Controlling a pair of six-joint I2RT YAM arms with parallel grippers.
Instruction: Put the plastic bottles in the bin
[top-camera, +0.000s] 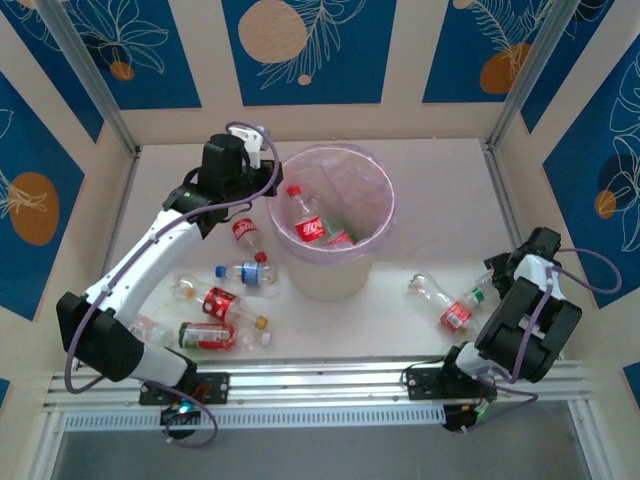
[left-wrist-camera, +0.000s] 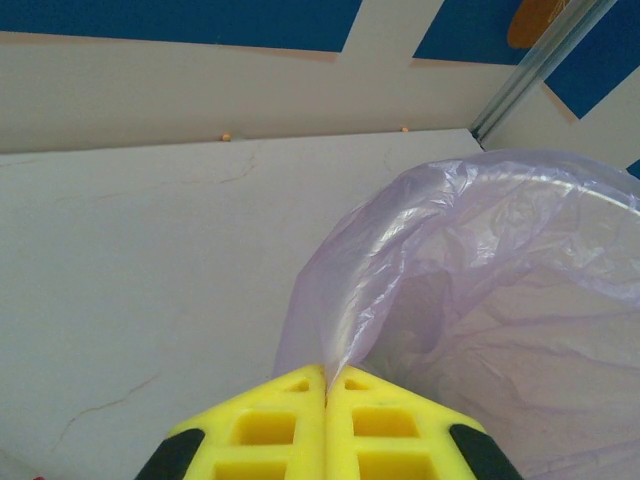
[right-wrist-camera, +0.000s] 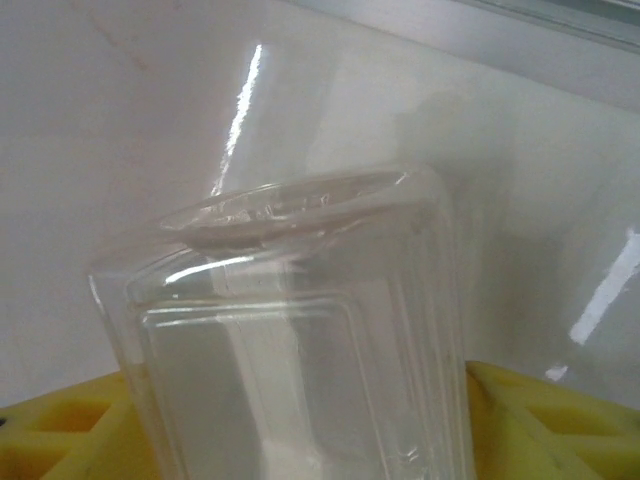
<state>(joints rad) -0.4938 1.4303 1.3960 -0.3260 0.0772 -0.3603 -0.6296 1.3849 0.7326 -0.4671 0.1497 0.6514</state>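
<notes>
Left tool (top-camera: 252, 150) high at the far-left rim of the bin (top-camera: 330, 280), seen from above. Bin at mid-bench (top-camera: 440, 180), lined with a pinkish-purple bag (top-camera: 388, 195). Inside it, two red-labelled bottles (top-camera: 308, 222), one red-capped. Left of the bin on the bench, a loose cluster of plastic bottles (top-camera: 225, 302): a red-labelled one just beside the bin wall, a blue-labelled one nearer, more red-labelled and clear ones toward the near left. Right of the bin, a red-labelled bottle and a green-capped bottle (top-camera: 460, 314) with no label, lying close together. Right tool (top-camera: 497, 275) just right of them, low over the bench.

From the left wrist: yellow pads (left-wrist-camera: 270, 430) of the left tool (left-wrist-camera: 326, 385) pressed together. A fold of the bag (left-wrist-camera: 480, 300) meeting their seam; impossible to tell whether caught there. Bin mouth to the right, bare bench (left-wrist-camera: 150, 260) to the left.

From the right wrist: right tool (right-wrist-camera: 295, 410) closing on a clear bottle (right-wrist-camera: 300, 300) between its yellow pads, ribbed wall filling the gap, base pointing away over the bench (right-wrist-camera: 120, 120). No telling which bottle of the overhead view.
</notes>
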